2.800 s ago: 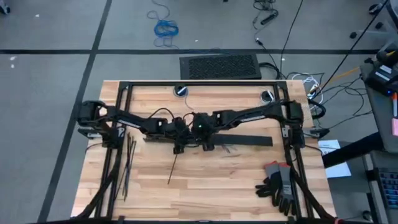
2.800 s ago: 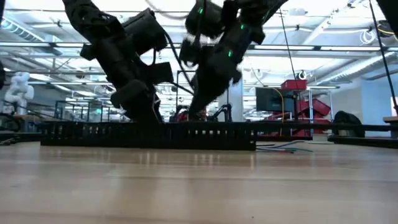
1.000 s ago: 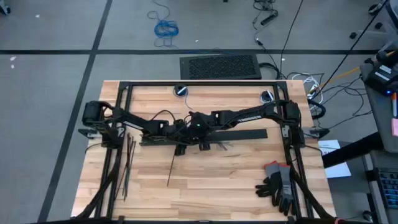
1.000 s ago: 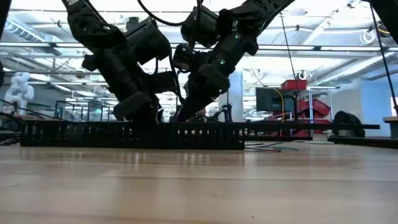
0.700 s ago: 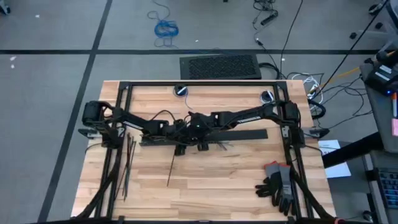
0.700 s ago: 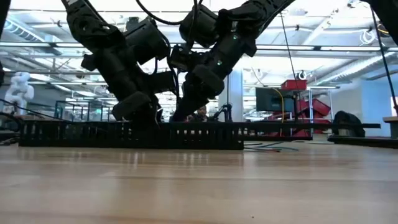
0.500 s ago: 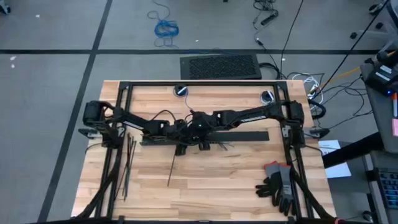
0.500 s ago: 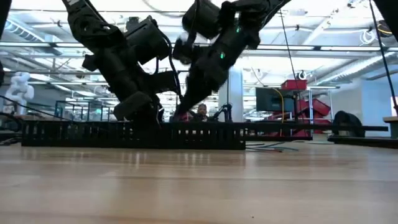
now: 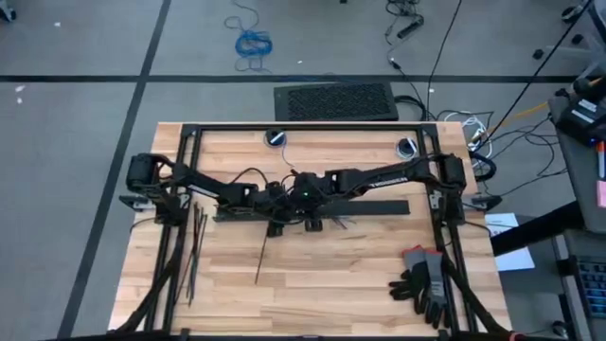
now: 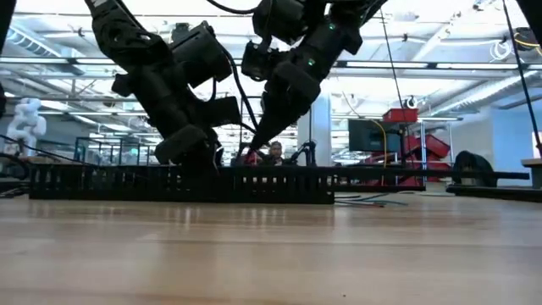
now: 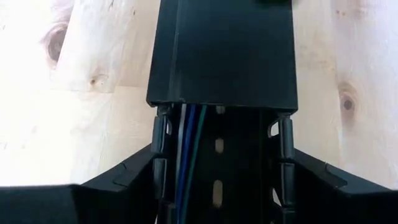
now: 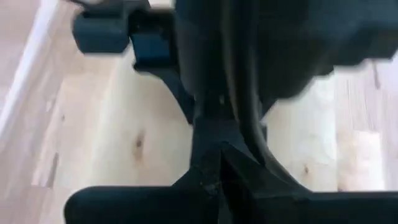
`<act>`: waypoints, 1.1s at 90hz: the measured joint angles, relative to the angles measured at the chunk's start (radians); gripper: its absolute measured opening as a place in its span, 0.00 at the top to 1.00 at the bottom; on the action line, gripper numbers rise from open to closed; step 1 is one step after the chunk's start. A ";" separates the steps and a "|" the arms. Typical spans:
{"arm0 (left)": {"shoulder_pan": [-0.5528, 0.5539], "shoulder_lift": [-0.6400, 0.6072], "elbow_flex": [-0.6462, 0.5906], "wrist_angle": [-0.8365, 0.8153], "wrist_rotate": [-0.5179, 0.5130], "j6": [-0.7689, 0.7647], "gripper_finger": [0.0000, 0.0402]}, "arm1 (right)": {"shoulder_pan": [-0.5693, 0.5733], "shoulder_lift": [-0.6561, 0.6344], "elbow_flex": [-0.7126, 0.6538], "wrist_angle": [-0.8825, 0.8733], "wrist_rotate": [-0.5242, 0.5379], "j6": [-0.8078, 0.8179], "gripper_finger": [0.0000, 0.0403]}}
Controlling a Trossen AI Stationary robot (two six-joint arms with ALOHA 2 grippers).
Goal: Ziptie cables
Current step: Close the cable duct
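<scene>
Wood counter (image 9: 322, 275), grey floor beyond. Cables (image 11: 186, 155) lie in black slotted duct (image 9: 379, 206), mid-counter. Approx. 4 zipties (image 9: 197, 251) at left. Left gripper (image 9: 275, 225) straddles duct, jaws apart; right gripper (image 9: 312, 223) jaws: cannot tell.

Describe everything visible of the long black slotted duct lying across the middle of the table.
The black duct looks like matte plastic and lies flat on the wooden table, running left to right. Its side wall is a row of narrow upright fingers. In the left wrist view a smooth cover caps part of it; the open part shows slotted holes and the cables lying inside. The left gripper and right gripper are both at it.
</scene>
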 joint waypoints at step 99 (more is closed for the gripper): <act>0.001 0.000 -0.007 0.002 -0.023 0.012 0.35 | 0.144 -0.169 0.002 -0.358 0.334 0.132 1.00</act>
